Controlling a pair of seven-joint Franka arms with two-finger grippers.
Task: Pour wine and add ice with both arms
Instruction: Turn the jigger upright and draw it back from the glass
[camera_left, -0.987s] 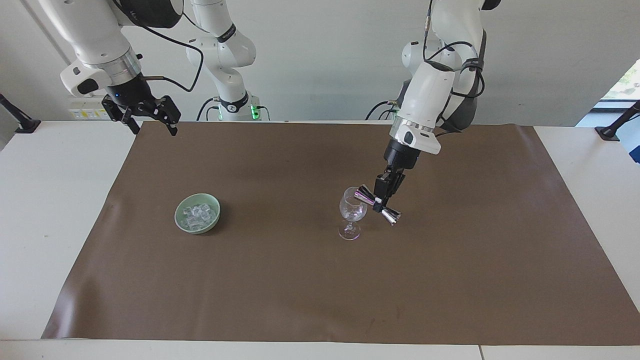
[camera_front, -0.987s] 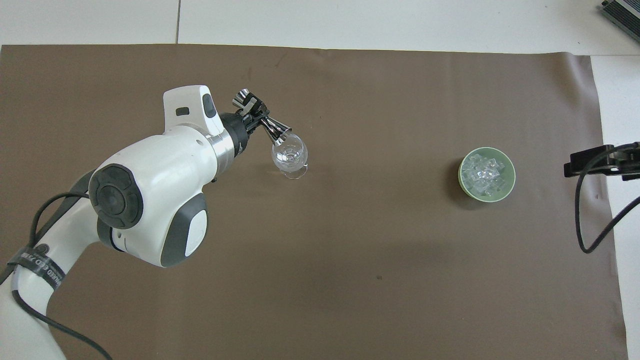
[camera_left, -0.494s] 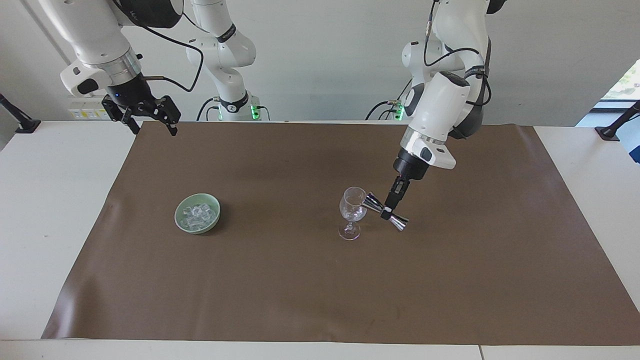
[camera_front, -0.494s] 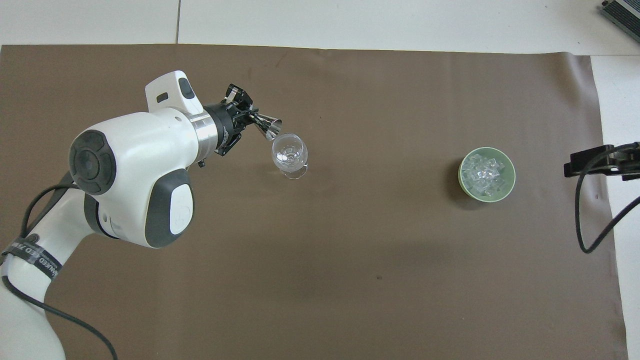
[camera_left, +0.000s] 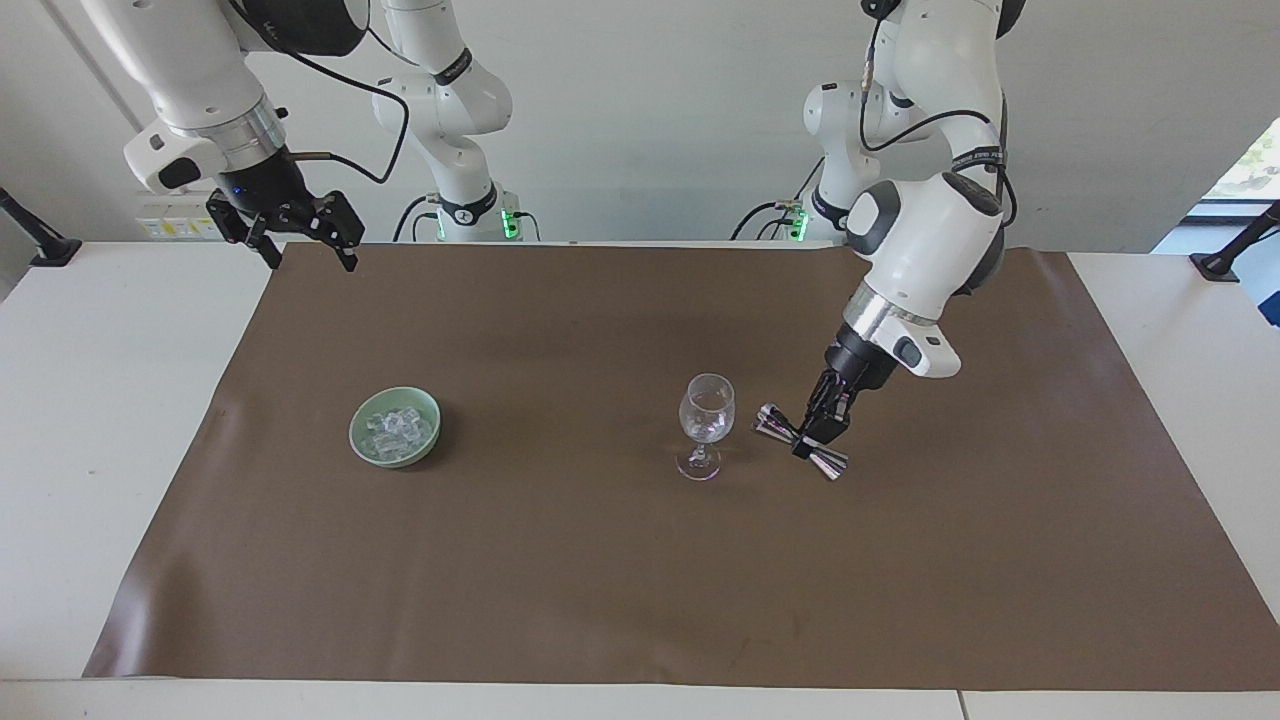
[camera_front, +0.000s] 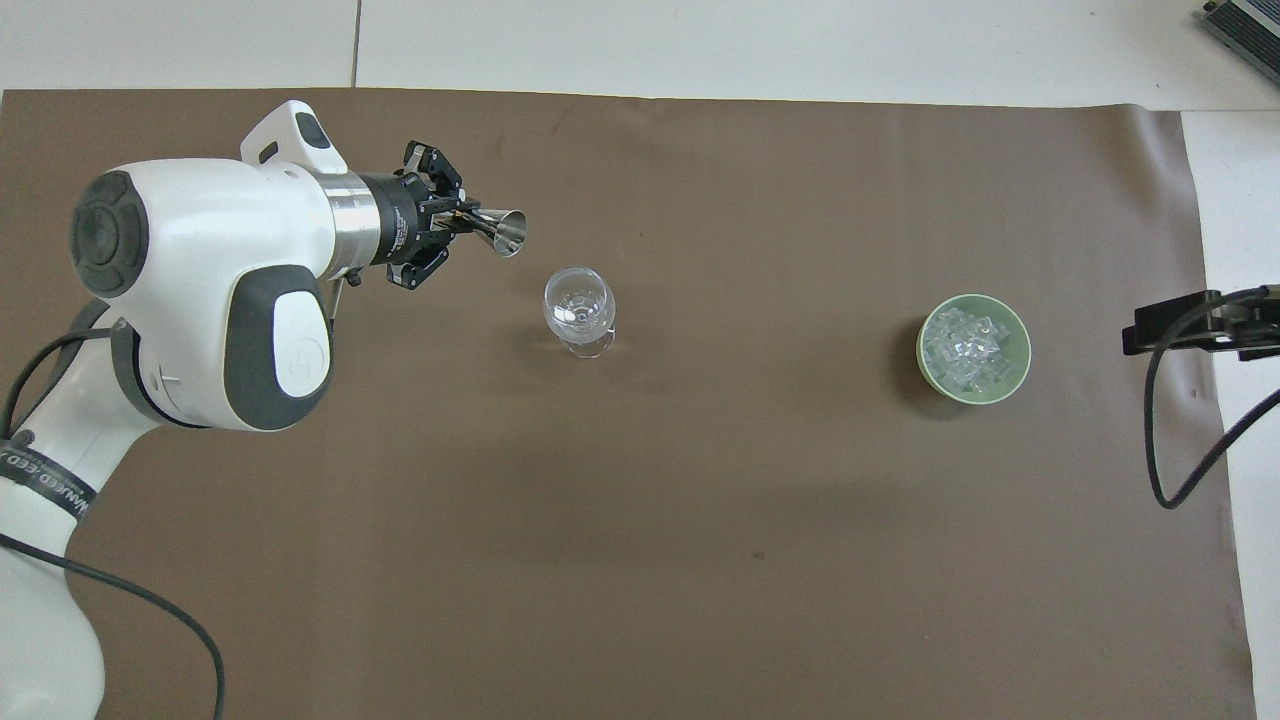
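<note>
A clear stemmed wine glass stands upright near the middle of the brown mat. My left gripper is shut on the waist of a metal jigger. The jigger lies almost on its side, well above the mat, beside the glass toward the left arm's end and apart from it. The ice is heaped in a green bowl toward the right arm's end. My right gripper hangs open and waits over the mat's edge at its own end. No wine shows.
The brown mat covers most of the white table. A black cable loops down from the right arm over the table's edge. Black clamps stand at the table's corners near the robots.
The left arm has drawn the tilted jigger away from the glass rim, toward its own end of the table, and lower. The right arm has not moved.
</note>
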